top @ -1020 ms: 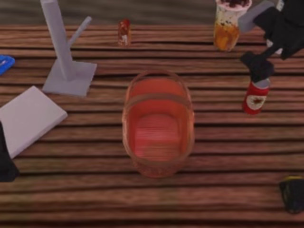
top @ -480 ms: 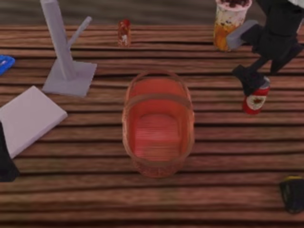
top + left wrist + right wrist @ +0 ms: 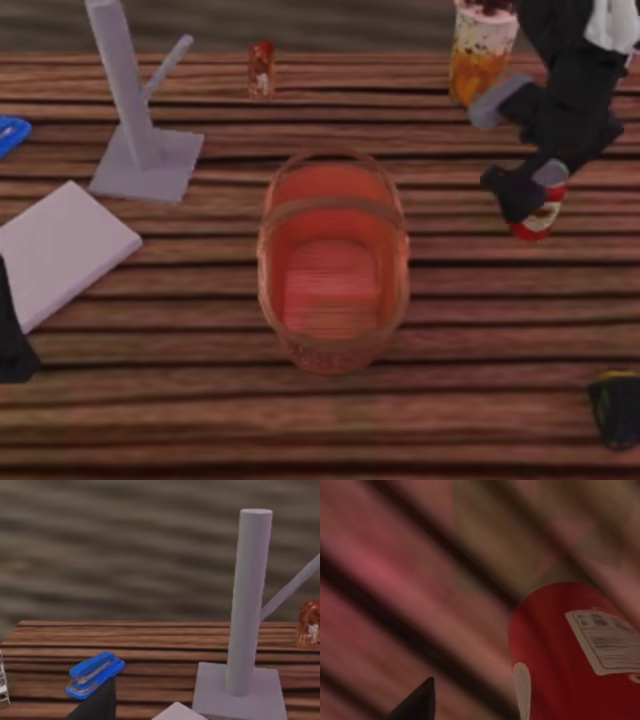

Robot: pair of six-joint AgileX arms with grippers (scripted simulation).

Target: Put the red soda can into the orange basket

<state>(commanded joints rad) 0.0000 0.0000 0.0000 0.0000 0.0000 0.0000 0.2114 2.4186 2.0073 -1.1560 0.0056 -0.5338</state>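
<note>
Your right pincer (image 3: 530,190) hovers over the red soda can (image 3: 537,218) (grip state: cannot tell), right of the orange basket (image 3: 333,262); left arm parked near-left.

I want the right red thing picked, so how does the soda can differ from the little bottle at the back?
The can is bright red with a pale label; the bottle is reddish-brown. The can is wider, the bottle slimmer. The can sits right of the basket, under the right tool; the bottle stands alone at the far edge. Both are small next to the basket.
</note>
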